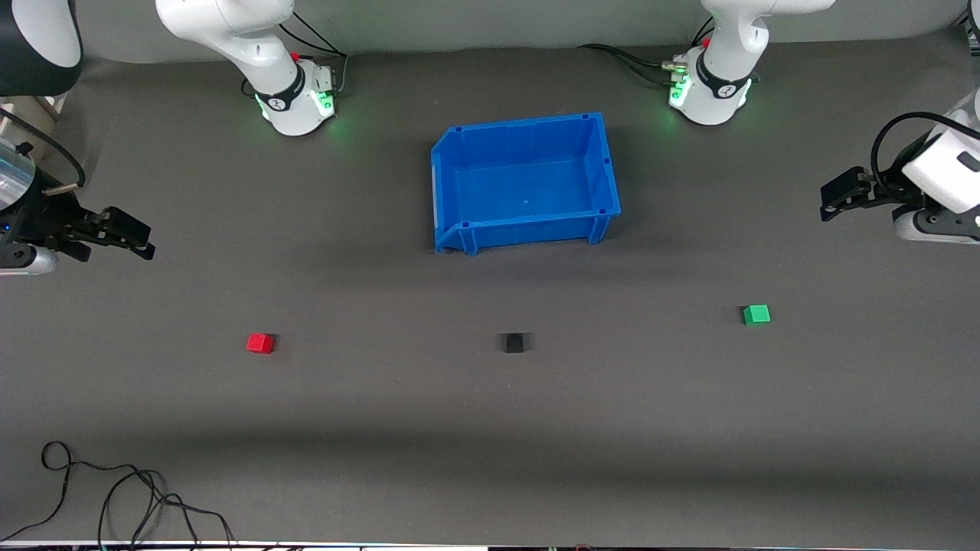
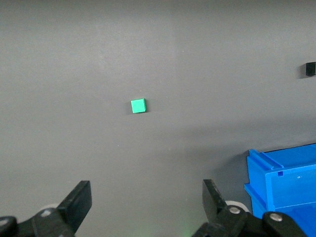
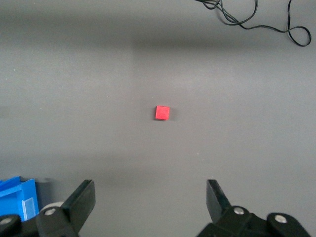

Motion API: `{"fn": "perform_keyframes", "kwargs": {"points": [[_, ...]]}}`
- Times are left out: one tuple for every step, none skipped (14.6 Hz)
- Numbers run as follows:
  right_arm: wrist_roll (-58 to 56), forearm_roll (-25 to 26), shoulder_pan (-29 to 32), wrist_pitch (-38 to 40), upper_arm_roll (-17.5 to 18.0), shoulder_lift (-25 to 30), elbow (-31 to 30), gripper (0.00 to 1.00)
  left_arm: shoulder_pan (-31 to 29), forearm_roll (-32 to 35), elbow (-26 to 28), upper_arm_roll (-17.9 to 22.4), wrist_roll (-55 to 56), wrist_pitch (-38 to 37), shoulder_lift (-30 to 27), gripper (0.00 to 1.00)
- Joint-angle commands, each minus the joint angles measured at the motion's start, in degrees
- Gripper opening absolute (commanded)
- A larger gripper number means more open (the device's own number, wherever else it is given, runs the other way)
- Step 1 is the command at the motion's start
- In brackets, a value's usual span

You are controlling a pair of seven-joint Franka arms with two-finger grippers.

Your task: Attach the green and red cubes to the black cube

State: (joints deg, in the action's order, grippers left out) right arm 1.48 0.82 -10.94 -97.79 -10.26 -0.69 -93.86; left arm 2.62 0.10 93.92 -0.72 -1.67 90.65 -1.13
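Note:
The black cube (image 1: 514, 343) lies on the grey mat, nearer the front camera than the blue bin (image 1: 605, 167). The red cube (image 1: 259, 343) lies toward the right arm's end, the green cube (image 1: 756, 314) toward the left arm's end. My left gripper (image 1: 831, 203) hangs open and empty above the mat at its end of the table; its wrist view (image 2: 147, 195) shows the green cube (image 2: 138, 105) and the black cube (image 2: 309, 69). My right gripper (image 1: 138, 237) hangs open and empty above the mat at its end; its wrist view (image 3: 150, 195) shows the red cube (image 3: 162, 113).
The blue bin is empty and stands between the two arm bases (image 1: 295, 103) (image 1: 708, 96); its corners show in both wrist views (image 2: 284, 182) (image 3: 17, 200). A loose black cable (image 1: 115, 490) lies at the mat's edge nearest the front camera, toward the right arm's end.

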Motion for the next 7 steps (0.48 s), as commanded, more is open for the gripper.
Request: {"fn": "perform_keyframes", "kwargs": {"points": [[0.2,0.7,-0.8,2.7,-0.6,-0.4,1.1,1.0,0.1,0.1,0.6,0.1,0.2,0.2,-0.7,1.0],[0.2,0.7,-0.8,2.7,-0.5,-0.5,1.1,1.0,0.1,0.1,0.5,0.1,0.2,0.1,-0.6,1.0],[0.2,0.7,-0.8,2.7,-0.4,-0.5,1.1,1.0,0.1,0.1,0.4,0.1,0.2,0.1,-0.5,1.0],[0.2,0.7,-0.8,2.7,-0.3,-0.5,1.1,1.0,0.1,0.0,0.4,0.1,0.2,0.1,-0.5,1.0],[0.2,0.7,-0.8,2.7,-0.3,-0.5,1.1,1.0,0.0,0.0,0.2,0.1,0.2,-0.1,-0.5,1.0],[0.2,0.7,-0.8,2.6,-0.3,-0.5,1.2,1.0,0.0,0.0,0.1,0.3,0.3,-0.4,-0.3,1.0],[0.2,0.6,-0.7,2.5,-0.3,-0.7,1.3,1.0,-0.1,0.0,0.0,0.4,0.3,-0.8,-0.3,1.0]]}}
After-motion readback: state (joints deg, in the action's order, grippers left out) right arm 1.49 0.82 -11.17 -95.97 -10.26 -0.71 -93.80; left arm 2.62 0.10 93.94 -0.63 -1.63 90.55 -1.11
